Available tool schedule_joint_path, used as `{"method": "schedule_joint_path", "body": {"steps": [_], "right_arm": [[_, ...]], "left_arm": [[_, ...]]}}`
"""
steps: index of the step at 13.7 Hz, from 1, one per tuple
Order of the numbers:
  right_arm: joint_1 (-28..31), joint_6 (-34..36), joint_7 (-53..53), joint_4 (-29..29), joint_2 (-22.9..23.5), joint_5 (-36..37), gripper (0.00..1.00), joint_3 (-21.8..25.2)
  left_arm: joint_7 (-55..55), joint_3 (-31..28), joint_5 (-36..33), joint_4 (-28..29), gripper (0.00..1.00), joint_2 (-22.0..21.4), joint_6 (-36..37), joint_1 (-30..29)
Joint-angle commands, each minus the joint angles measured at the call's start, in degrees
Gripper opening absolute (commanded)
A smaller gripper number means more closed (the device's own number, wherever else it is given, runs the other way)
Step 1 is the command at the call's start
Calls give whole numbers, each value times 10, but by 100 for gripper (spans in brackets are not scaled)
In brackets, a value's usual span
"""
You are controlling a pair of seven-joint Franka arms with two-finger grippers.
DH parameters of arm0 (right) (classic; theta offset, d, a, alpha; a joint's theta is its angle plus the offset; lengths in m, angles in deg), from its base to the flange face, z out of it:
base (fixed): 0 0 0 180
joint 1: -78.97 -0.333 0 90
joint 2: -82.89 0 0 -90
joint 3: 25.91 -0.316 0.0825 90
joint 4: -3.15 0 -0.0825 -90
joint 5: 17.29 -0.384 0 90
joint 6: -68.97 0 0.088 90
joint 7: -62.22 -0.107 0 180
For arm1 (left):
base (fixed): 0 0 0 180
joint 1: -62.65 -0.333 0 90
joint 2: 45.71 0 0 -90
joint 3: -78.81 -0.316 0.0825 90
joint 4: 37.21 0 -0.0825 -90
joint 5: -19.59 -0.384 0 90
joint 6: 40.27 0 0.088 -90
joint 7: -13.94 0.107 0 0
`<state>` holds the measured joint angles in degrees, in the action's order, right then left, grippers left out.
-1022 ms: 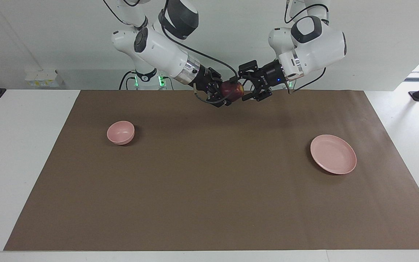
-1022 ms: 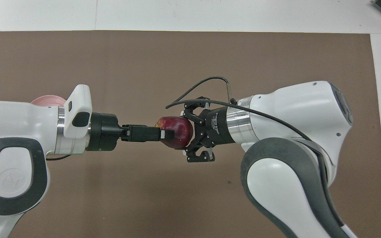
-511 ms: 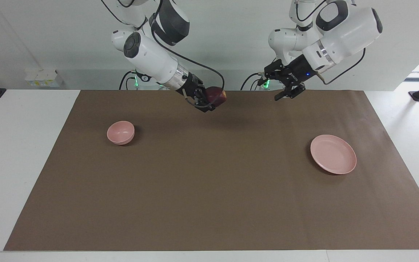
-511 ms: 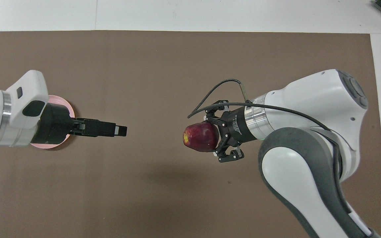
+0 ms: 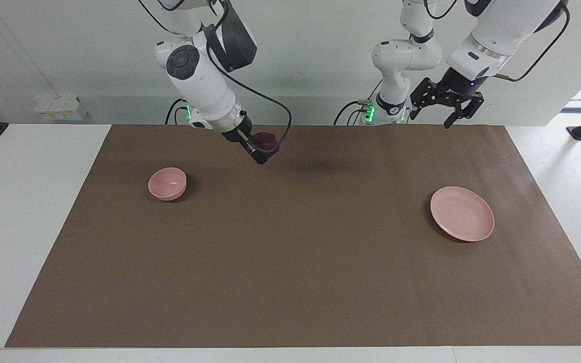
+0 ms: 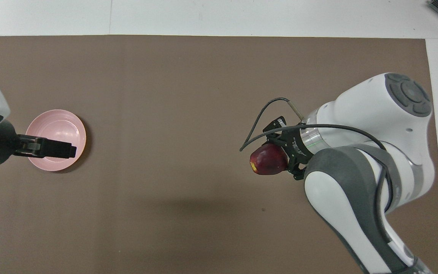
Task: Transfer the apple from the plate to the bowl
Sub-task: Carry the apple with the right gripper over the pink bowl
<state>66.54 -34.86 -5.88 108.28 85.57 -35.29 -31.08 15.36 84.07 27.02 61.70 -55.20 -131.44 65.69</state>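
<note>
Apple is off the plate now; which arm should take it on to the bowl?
Right. The right gripper is shut on the apple, up over the mat, on the bowl's end of the table. The left gripper is open, empty, and raised near the plate's end.

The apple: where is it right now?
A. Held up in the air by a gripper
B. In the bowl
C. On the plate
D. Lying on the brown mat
A: the apple sits in the right gripper, raised over the mat; the plate and bowl hold nothing.
</note>
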Motion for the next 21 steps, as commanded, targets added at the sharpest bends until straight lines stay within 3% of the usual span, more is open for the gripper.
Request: {"method": "schedule_joint_path", "body": {"steps": [1, 3, 7, 9, 15, 20, 21], "right_arm": [[26, 11, 93, 4, -5, 75, 0, -4], [44, 12, 151, 10, -6, 130, 0, -4], [100, -8, 278, 58, -20, 204, 0, -5], [136, -53, 331, 109, -24, 230, 0, -5], [208, -200, 409, 242, -36, 242, 0, -5], [224, -245, 432, 267, -15, 242, 0, -5], [225, -246, 438, 269, -14, 242, 6, -5]], "left_arm": [[-1, 6, -75, -35, 100, 25, 20, -20], [0, 5, -75, -67, 100, 46, 17, -36], [-4, 6, -84, -73, 100, 51, 23, -47], [-9, 6, -89, -75, 100, 50, 28, -53], [-3, 6, -88, -66, 100, 46, 32, -61], [-3, 6, -89, -67, 100, 47, 31, -60], [-3, 5, -88, -66, 100, 45, 32, -59]]}}
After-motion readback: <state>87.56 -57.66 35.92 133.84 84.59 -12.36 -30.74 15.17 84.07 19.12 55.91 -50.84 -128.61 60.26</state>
